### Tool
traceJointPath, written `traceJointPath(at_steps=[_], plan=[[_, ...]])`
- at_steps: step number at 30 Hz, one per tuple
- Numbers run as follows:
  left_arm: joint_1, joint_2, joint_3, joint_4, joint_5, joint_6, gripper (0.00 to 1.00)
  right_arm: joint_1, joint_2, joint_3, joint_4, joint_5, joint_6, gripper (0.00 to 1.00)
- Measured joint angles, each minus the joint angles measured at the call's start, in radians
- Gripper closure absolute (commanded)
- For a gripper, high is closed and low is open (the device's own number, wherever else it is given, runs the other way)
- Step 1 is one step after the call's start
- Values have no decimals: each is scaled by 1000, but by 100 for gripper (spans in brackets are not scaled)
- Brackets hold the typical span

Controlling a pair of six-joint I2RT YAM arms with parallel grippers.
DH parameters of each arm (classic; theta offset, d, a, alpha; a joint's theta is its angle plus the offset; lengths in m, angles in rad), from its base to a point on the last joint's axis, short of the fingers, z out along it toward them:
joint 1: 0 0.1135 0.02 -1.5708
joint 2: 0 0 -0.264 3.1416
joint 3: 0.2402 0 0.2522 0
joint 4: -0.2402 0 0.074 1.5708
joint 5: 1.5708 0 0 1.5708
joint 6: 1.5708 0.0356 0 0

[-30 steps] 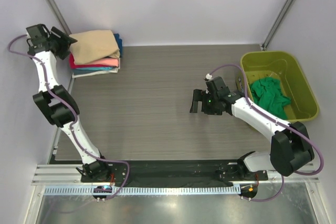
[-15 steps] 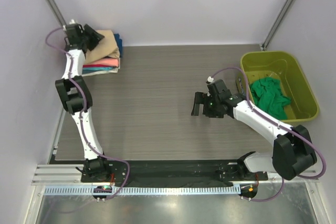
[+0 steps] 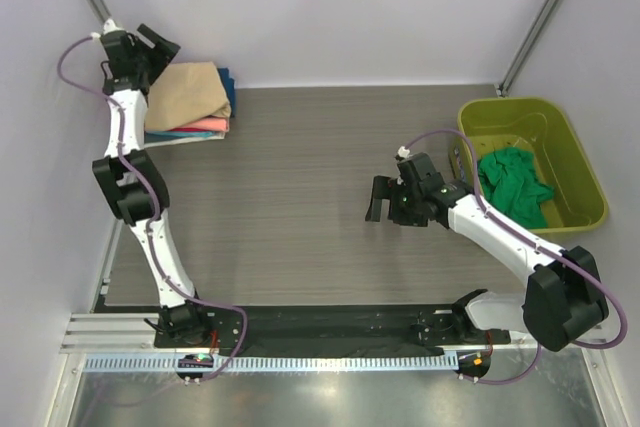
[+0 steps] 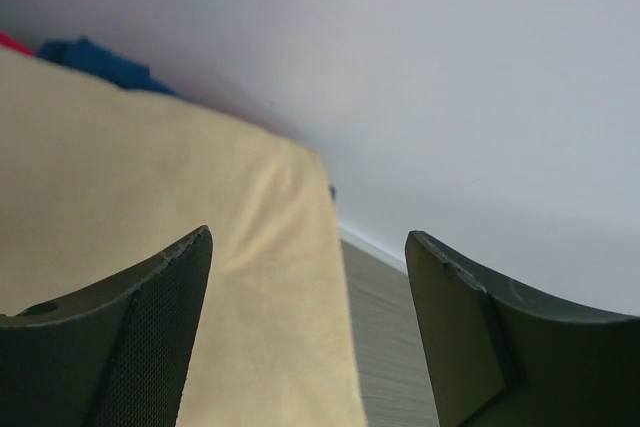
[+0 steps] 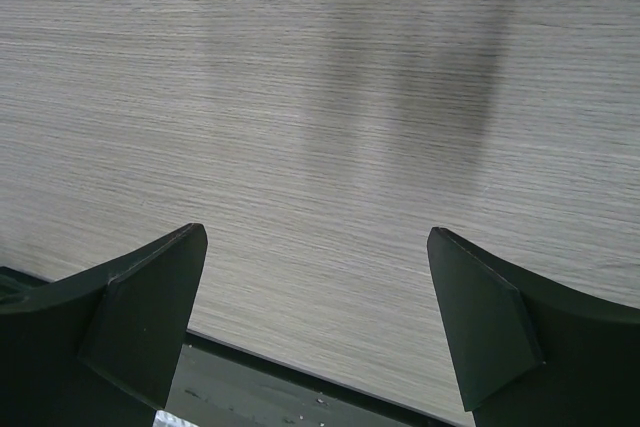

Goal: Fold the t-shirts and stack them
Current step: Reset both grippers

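From above, the green shirt (image 3: 515, 187) lies crumpled inside the tub (image 3: 510, 105) at the right edge of the table (image 3: 300, 167), at 3 o'clock from the right gripper (image 3: 383, 197). Its bulk runs roughly from 11 to 5 o'clock across the tub floor. The right gripper hangs over bare table near the middle, fingers spread and holding nothing, and it is plainly the nearer arm. Fetching the shirt probably means swinging toward 3 o'clock and lifting over the tub's near wall. The left gripper (image 3: 158, 47) is well away in the far left corner, just at 11 o'clock of the stack (image 3: 195, 112). There a folded tan shirt (image 3: 185, 92) sits on top, with a pink shirt (image 3: 205, 125) and a blue shirt (image 3: 226, 82) peeking out at the edges. In the left wrist view the left gripper (image 4: 308, 247) stands apart with nothing between its fingers. The tan shirt (image 4: 150, 197) spreads smooth beneath and toward 9 o'clock, a blue shirt (image 4: 95, 57) shows behind it, and the pale wall (image 4: 480, 97) is close at 12 o'clock. In the right wrist view the right gripper (image 5: 318, 237) is wide apart over the grey wood-grain table (image 5: 320, 77), flat and bare, with no cloth in sight. The room is a plain-walled cell with metal posts in the corners.
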Motion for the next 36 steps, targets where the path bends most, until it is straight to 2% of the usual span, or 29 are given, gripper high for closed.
traceJointPath(at_steps=[4, 6, 12, 17, 21, 25, 31, 35, 36], plan=[[3, -143, -37, 2, -16, -8, 18, 4, 0, 8, -2, 0, 2, 2], [1, -262, -131, 19, -21, -13, 18, 5, 0, 24, -8, 0, 2, 2], [-13, -670, -523, 32, 14, -40, 18, 19, -23, 51, 8, -2, 1, 1], [-31, -944, -877, 13, 75, -29, 17, 42, -50, 45, 36, -8, 7, 1], [-71, -1148, -1135, -100, 97, 29, 17, 67, -92, 2, 86, -7, 22, 1], [-89, -1367, -1326, -229, 98, 94, 17, 83, -140, -71, 154, -5, 50, 1], [-117, -1682, -1495, -354, 50, 135, 15, 126, -129, -166, 248, 21, 92, 1], [-164, -1775, -1501, -369, 19, 153, 15, 172, -69, -188, 300, 43, 122, 1], [-168, -1778, -1501, -363, 21, 154, 12, 185, -52, -193, 314, 57, 132, 1]])
